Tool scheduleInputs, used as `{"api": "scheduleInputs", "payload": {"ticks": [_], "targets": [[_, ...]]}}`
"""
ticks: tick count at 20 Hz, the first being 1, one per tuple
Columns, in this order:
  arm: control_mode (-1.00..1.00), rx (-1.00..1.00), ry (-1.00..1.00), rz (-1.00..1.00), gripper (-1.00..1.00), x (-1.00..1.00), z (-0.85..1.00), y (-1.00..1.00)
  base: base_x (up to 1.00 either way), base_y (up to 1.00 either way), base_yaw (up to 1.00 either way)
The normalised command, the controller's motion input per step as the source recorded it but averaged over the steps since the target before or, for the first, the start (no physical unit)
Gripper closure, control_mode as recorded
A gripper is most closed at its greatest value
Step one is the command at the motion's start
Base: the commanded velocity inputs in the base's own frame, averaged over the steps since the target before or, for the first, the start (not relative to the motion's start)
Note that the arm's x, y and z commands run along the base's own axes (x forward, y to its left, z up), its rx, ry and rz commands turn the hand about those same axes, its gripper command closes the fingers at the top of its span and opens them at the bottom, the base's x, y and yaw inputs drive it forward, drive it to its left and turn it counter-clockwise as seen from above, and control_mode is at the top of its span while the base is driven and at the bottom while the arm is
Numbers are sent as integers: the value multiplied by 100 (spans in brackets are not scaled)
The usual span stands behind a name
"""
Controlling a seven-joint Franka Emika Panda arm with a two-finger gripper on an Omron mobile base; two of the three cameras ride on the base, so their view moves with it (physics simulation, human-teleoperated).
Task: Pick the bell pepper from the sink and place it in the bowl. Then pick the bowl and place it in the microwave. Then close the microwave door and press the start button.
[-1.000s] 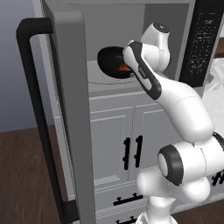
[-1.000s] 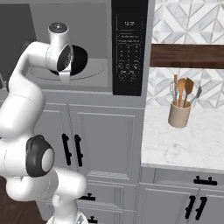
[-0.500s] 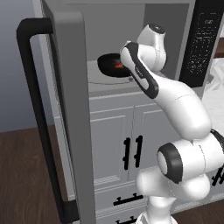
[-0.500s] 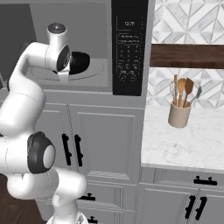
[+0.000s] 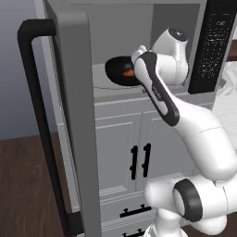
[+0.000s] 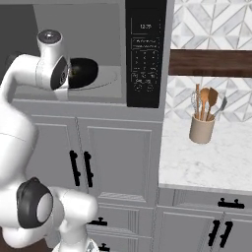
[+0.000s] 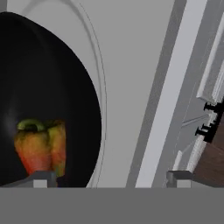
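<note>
Two base cameras look forward from behind the arm, left and right, both taking in the open microwave (image 5: 139, 51) cavity. The hand camera sits close above the bowl (image 7: 48, 87) inside it.

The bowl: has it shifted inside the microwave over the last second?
Yes. The bowl has come down from a tilted pose to rest on the microwave floor, bell pepper inside.

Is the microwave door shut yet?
No, the door stands swung wide open, and the bowl with the pepper shows inside the cavity.
</note>
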Motion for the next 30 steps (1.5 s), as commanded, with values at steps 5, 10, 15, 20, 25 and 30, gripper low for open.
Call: {"api": "scheduleInputs", "payload": {"ticks": [5,10,15,20,25,30], "targets": [[-100,1,-4,0,-100,-86,0,0,0,0,0],[-100,1,0,0,-100,45,1,-3,0,0,0],[-100,0,0,0,-100,-15,0,-1,0,0,0],[-100,0,-5,-1,-100,-97,-2,0,0,0,0],[-100,-3,0,-1,-100,-63,-43,-6,0,0,0],[-100,-22,2,0,-100,-14,-58,-9,0,0,0]]}}
